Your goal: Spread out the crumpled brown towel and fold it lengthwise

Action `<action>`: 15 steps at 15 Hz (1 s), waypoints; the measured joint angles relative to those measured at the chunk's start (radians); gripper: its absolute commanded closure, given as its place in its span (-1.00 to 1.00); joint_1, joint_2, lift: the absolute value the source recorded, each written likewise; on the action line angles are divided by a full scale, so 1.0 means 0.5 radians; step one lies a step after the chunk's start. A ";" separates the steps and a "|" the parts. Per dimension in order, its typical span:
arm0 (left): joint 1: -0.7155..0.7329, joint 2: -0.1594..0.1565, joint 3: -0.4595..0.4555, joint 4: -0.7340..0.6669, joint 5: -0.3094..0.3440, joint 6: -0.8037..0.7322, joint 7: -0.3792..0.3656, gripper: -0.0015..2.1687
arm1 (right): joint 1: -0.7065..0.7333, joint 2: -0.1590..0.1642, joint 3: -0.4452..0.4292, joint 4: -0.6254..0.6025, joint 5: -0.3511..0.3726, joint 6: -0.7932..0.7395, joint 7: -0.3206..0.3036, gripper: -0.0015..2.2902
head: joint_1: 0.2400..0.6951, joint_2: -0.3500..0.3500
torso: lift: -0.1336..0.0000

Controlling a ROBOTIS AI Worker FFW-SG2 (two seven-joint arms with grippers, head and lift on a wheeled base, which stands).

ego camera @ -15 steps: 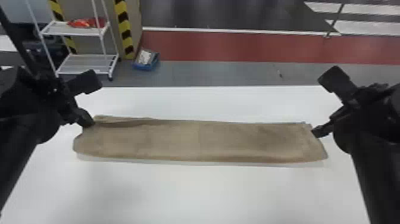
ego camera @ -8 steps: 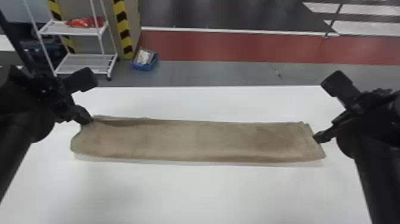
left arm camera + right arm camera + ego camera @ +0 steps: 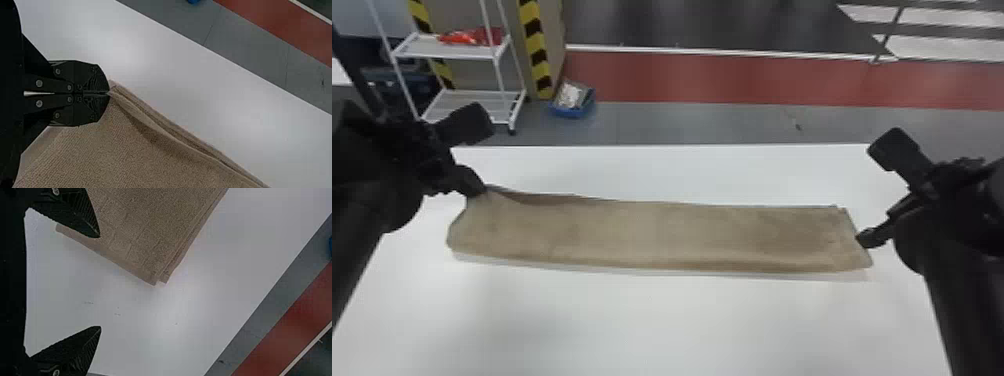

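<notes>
1. Head view: the brown towel (image 3: 652, 232) lies in a long folded strip across the white table (image 3: 657, 325). The left gripper (image 3: 479, 189) is at its far left corner, the right gripper (image 3: 869, 239) at its right end. On the floor behind sits a blue box (image 3: 574, 112).
2. Left wrist view: the left gripper (image 3: 108, 93) is closed, the towel's corner pinched at its very tips (a small bite of cloth, really).
3. Right wrist view: the right gripper (image 3: 100, 282) is wide open and grips nothing; one finger overlaps the towel in view.
</notes>
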 measured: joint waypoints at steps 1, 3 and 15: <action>0.007 -0.010 0.003 -0.003 0.004 0.003 0.049 -0.84 | 0.002 0.000 -0.001 0.000 0.000 -0.006 0.000 -0.95 | 1.00 -0.20 | -0.87; 0.035 -0.023 0.015 -0.016 0.012 0.012 0.097 -0.94 | 0.002 0.000 -0.002 0.002 -0.001 -0.011 0.006 -0.95 | 1.00 -0.20 | -0.87; 0.188 -0.008 0.125 -0.184 0.098 0.059 0.124 -0.93 | 0.008 0.001 -0.035 0.003 -0.006 -0.047 0.005 -0.95 | 1.00 -0.18 | -0.87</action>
